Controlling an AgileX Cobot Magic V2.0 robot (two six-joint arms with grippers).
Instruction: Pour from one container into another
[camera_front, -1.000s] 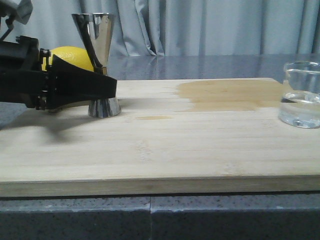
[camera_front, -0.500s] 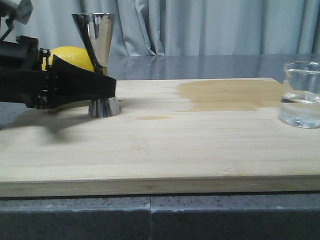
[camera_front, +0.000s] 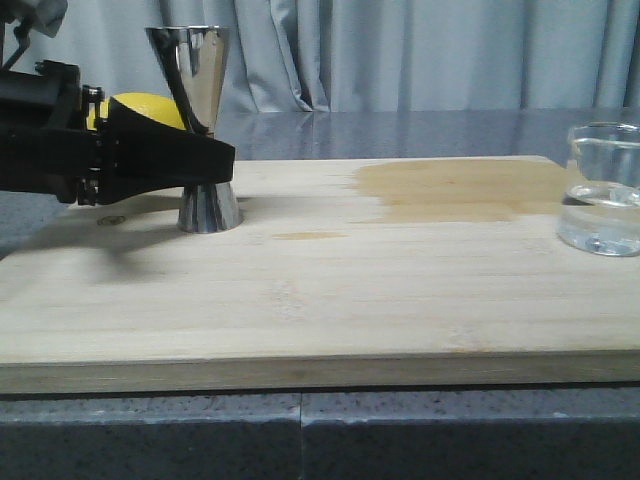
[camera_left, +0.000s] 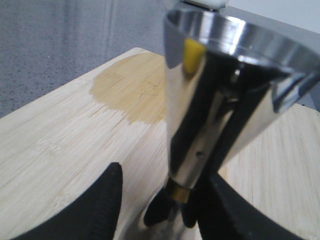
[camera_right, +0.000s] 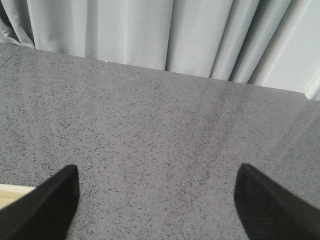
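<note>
A pale wooden board (camera_front: 330, 300) lies on the grey speckled counter (camera_front: 300, 435), its front edge nearest the camera, and everything else can be placed from it. Toward its right end stands the small glass beaker (camera_front: 600, 190), upright, with clear liquid in its lower part; no arm is near it. Just behind and to the left of the beaker, a darker damp-looking patch (camera_front: 460, 188) spreads across the board's back right part. At the board's back left stands the steel jigger (camera_front: 200, 130), upright on its flared foot, wide cup on top. The left gripper (camera_front: 205, 160) reaches in from the left at the level of the jigger's narrow waist; in the left wrist view its black fingers (camera_left: 95, 210) lie on either side of the jigger (camera_left: 215, 110) with a gap showing on at least one side, so the jaws are spread around the waist, not pressed onto it. Behind the left arm, beside the jigger, a yellow lemon (camera_front: 145, 108) shows partly. The right gripper (camera_right: 155, 200) appears only in its own wrist view, fingers wide apart, holding nothing, over bare counter with a corner of the board at one edge. Grey curtains (camera_front: 420, 55) hang farthest back.
</note>
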